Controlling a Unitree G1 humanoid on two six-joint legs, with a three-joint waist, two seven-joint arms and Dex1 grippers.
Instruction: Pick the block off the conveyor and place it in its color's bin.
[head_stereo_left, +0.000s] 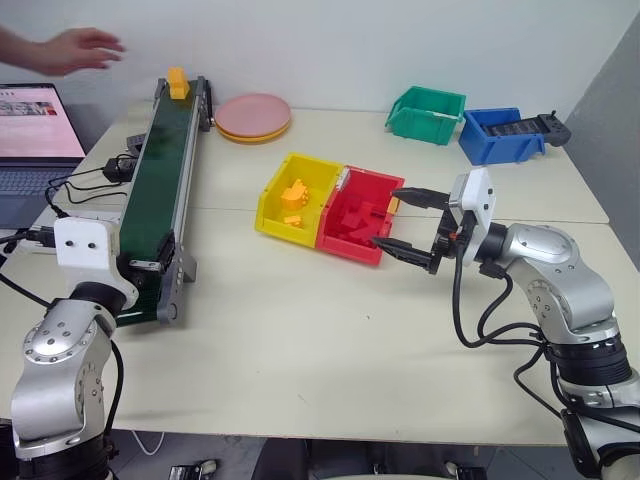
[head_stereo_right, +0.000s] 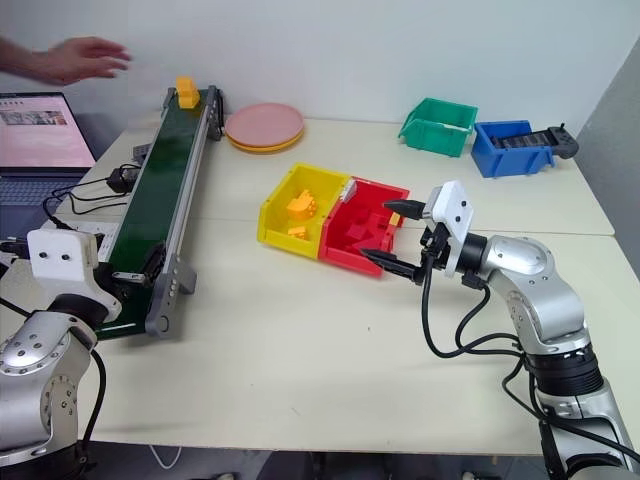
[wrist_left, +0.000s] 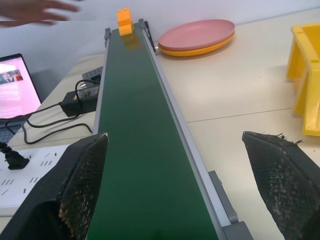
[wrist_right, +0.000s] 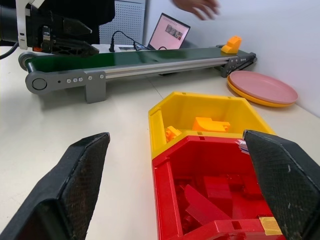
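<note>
Since the block (head_stereo_left: 178, 82) sits at the conveyor's (head_stereo_left: 160, 180) far end, straight down-belt from my wide-open left gripper (wrist_left: 175, 185), left's nearer; right gripper (head_stereo_left: 405, 225) gapes empty too.

The block (head_stereo_left: 178, 82) sits on the conveyor's (head_stereo_left: 160, 185) far end. Right of the conveyor: the bin (head_stereo_left: 294, 198), then plates (head_stereo_left: 253, 117) behind it.

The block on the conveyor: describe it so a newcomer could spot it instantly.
Find the long dark green conveyor on the table's left. At its far end, near the pink plates, sits the block, small and orange-yellow. It rides the belt alone; similar yellow pieces lie in the yellow bin.
</note>
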